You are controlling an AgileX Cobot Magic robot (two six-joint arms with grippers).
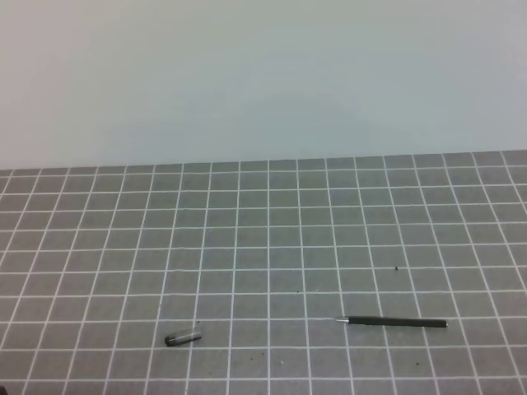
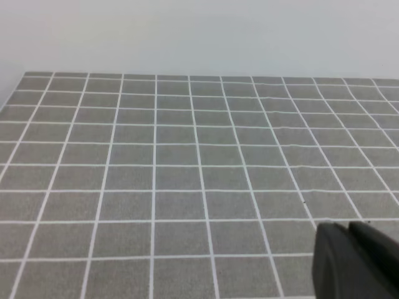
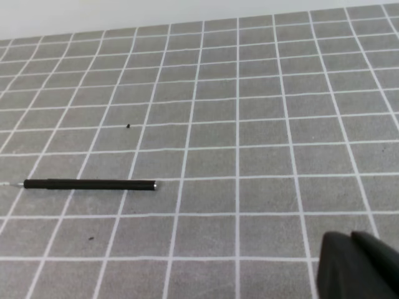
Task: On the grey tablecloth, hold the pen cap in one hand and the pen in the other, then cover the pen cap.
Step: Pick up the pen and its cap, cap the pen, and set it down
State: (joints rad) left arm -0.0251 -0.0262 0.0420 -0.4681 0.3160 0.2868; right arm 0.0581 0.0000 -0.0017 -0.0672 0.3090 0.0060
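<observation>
- Two task items lie apart on the grey tablecloth (image 1: 272, 247), near its front edge in my high view.
- The pen (image 1: 395, 322) lies left-to-right, silver tip toward the pen cap (image 1: 183, 337); in my right wrist view the pen (image 3: 90, 184) lies at the left.
- The cap lies nearly in line with the pen, slightly tilted.
- I can read no writing on either.
- Left gripper (image 2: 358, 261) and right gripper (image 3: 361, 265): only a dark corner shows; I cannot tell their state.
</observation>
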